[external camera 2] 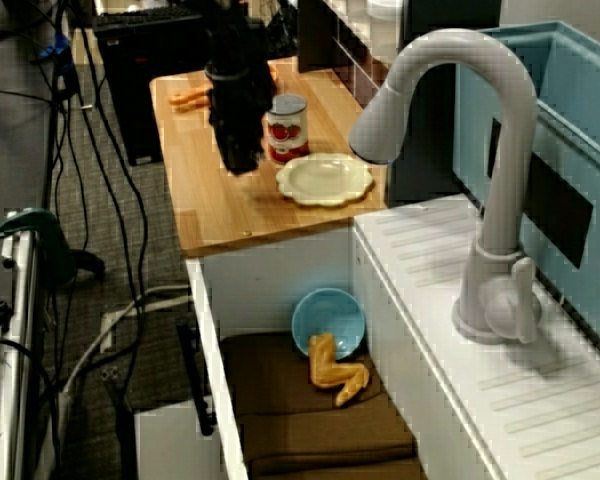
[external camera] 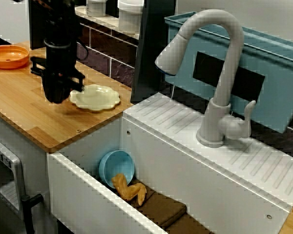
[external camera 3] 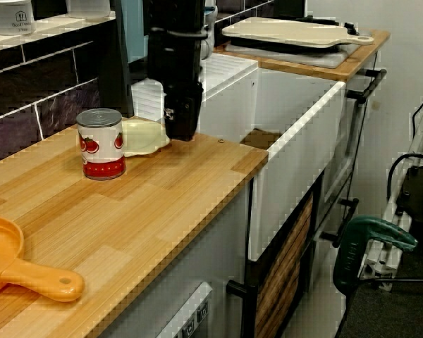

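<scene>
Cream round plate [external camera: 95, 97] with a scalloped rim: you will find it lying flat on the pale wooden worktop [external camera: 19, 112], hollow side up, near the corner where the wood meets the white sink [external camera: 88, 195]. Being round, it has no long axis and points no particular way. Your black tool [external camera: 56, 99] hangs upright, tip down, low over the wood at the plate's edge on the side away from the sink. In the view along the worktop its tip stands in front of the plate's rim, and you cannot tell whether it touches. Nor can you tell from any view whether the fingers are apart or together. A short tin can [external camera 3: 101, 144] with a red-and-white tomato label stands upright just beside the plate, away from the sink. An orange pan [external camera 3: 14, 271] lies farther along the wood, well apart from both. Down in the sink, a light blue bowl [external camera 2: 328, 322] leans on its edge against the wall, with a yellow-brown toy piece of chicken [external camera 2: 338, 375] touching it on a brown cloth [external camera 2: 300, 420]. A grey curved faucet [external camera: 219, 73] rises behind the sink.
</scene>
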Tool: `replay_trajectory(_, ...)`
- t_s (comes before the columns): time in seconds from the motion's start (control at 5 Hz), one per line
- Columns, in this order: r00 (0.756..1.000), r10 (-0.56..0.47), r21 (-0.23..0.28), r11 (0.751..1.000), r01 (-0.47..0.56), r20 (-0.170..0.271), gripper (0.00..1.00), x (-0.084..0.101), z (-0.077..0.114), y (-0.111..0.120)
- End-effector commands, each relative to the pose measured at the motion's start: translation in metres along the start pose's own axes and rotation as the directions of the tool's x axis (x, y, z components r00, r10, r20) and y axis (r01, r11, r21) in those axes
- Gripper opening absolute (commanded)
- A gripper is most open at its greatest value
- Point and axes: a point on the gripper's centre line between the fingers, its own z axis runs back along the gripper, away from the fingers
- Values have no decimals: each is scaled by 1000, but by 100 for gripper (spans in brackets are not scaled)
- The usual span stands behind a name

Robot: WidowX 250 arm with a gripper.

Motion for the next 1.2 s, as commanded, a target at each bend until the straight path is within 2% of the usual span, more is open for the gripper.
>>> replay_trajectory(0.0,996,30,-46,999,-26,83,100,32,40,52)
replay_trajectory(0.2,996,-40,-65,997,45,83,100,43,38,58)
replay_trajectory(0.4,992,-88,-89,991,96,92,100,47,32,58)
replay_trajectory(0.6,982,-178,-145,972,185,56,100,48,27,56)
replay_trajectory(0.8,965,-261,-221,942,252,-13,100,51,28,54)
replay_trajectory(1.0,960,-278,-267,928,261,-25,100,56,29,55)
